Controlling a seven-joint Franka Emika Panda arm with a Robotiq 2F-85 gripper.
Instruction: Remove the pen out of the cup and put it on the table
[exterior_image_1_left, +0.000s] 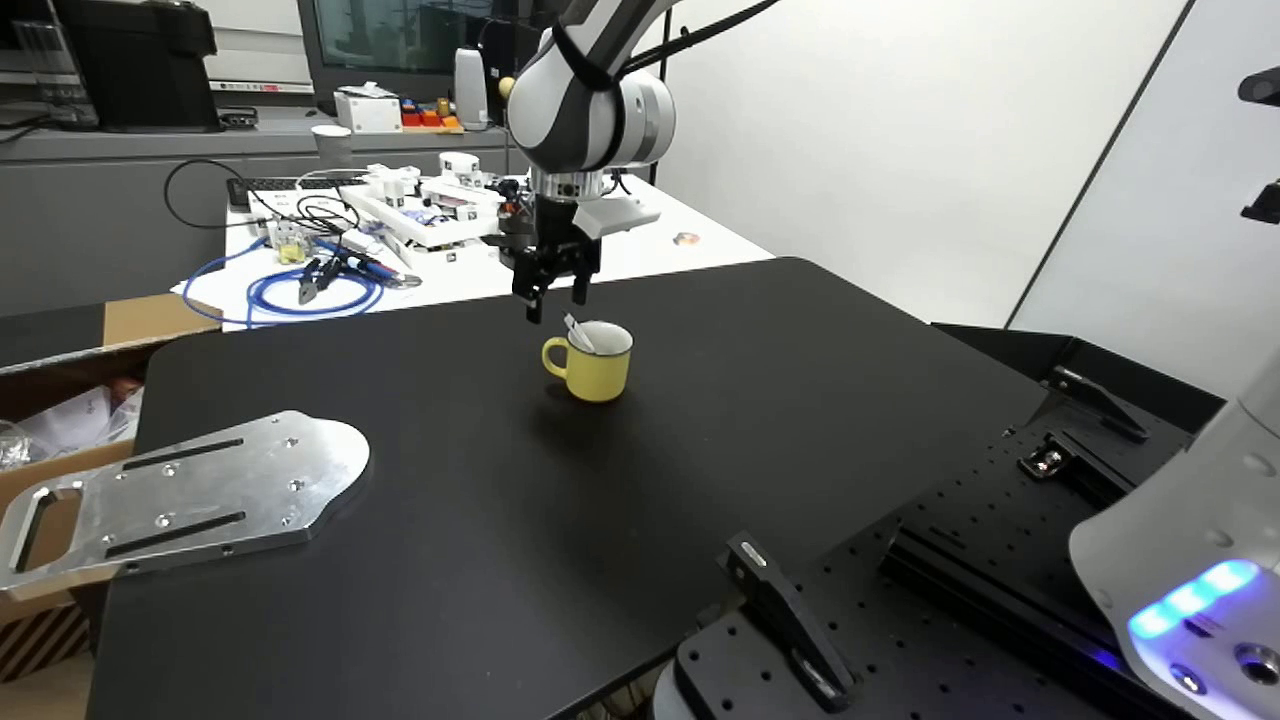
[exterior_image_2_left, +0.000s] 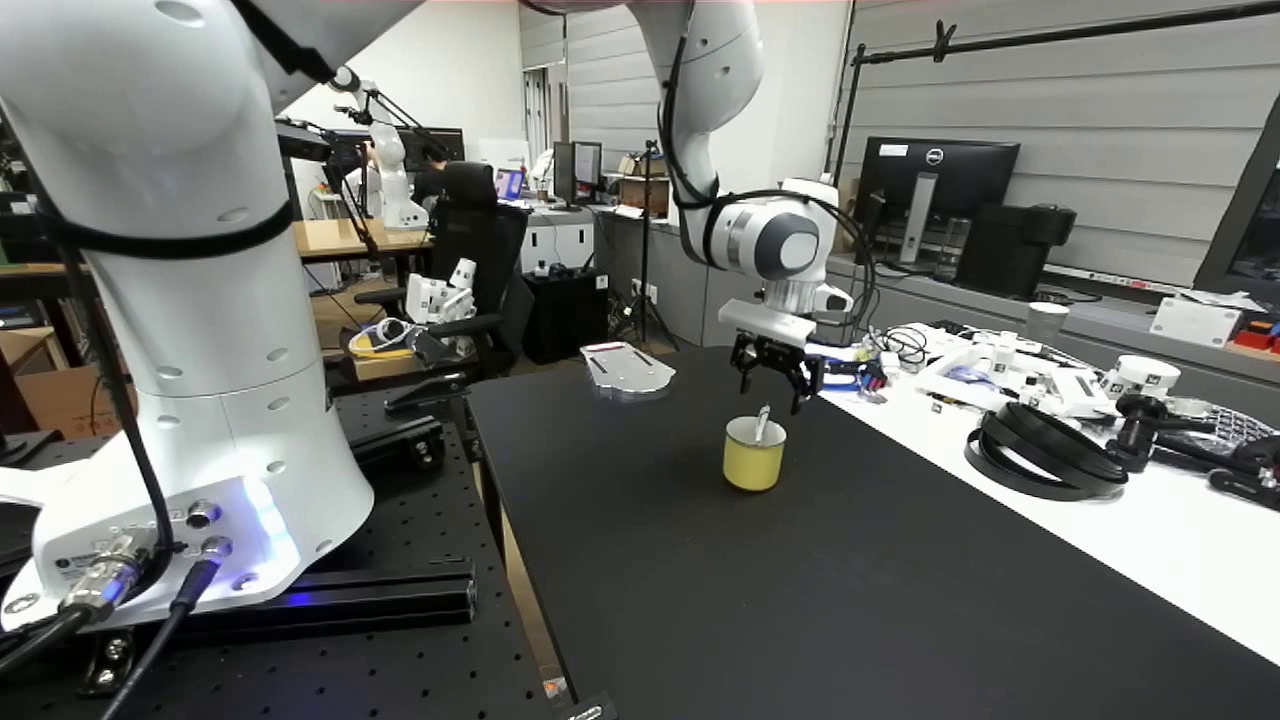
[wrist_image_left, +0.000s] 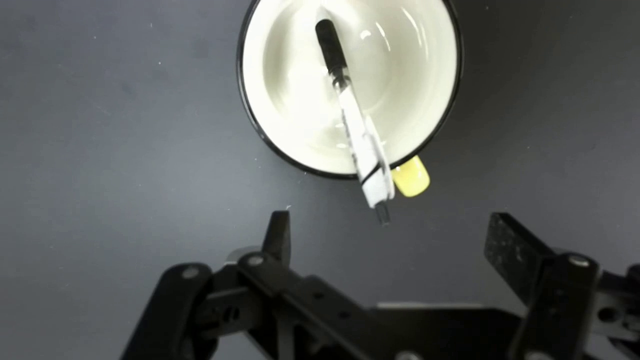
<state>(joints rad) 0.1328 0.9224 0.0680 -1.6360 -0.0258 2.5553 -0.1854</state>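
End effector (wrist_image_left: 387, 235) gapes wide, holding nothing; white, black-ended pen (wrist_image_left: 355, 125) leans in black-rimmed yellow cup (exterior_image_1_left: 598, 376).

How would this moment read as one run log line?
gripper: open, nothing held | cup: upright on table | pen: leaning inside cup | removal: not yet done

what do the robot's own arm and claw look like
The arm is smooth, rounded and white, with a dark grey cap near the wrist, black straps around it and black cables. A light strip on its base glows blue. The claw is black, angular and jointed, with two fingers and silvery screw heads.
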